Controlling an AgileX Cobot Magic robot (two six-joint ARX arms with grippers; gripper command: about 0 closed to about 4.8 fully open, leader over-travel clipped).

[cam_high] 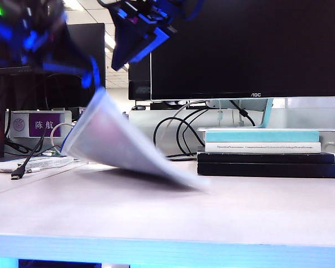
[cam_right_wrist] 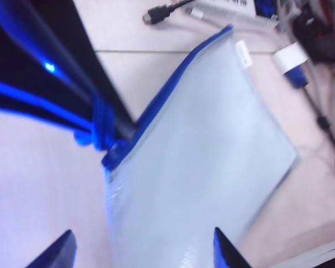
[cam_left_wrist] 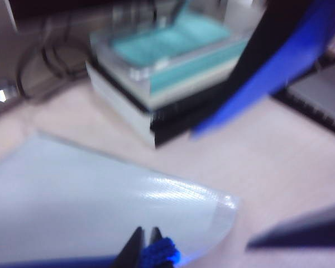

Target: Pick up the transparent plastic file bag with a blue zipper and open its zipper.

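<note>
The left pincer (cam_left_wrist: 146, 245) clamps the zipper (cam_right_wrist: 156, 106) end, hanging the bag (cam_high: 123, 139) above the tabletop (cam_high: 167, 212) (low corner touching), while the right pincer (cam_right_wrist: 142, 248) gapes empty above it.

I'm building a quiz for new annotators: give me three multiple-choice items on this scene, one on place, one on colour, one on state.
1. Where is the stack of books?
A. right on the table
B. left
C. floor

2. The file bag has a zipper edge coloured:
A. red
B. blue
C. green

3. The right hand is:
A. shut on the bag
B. out of view
C. open

Answers: 1 A, books lie right in the exterior view; 2 B, the strip shows blue; 3 C, its fingers stand apart over the bag, while the left hand pinches the bag's blue end.
</note>
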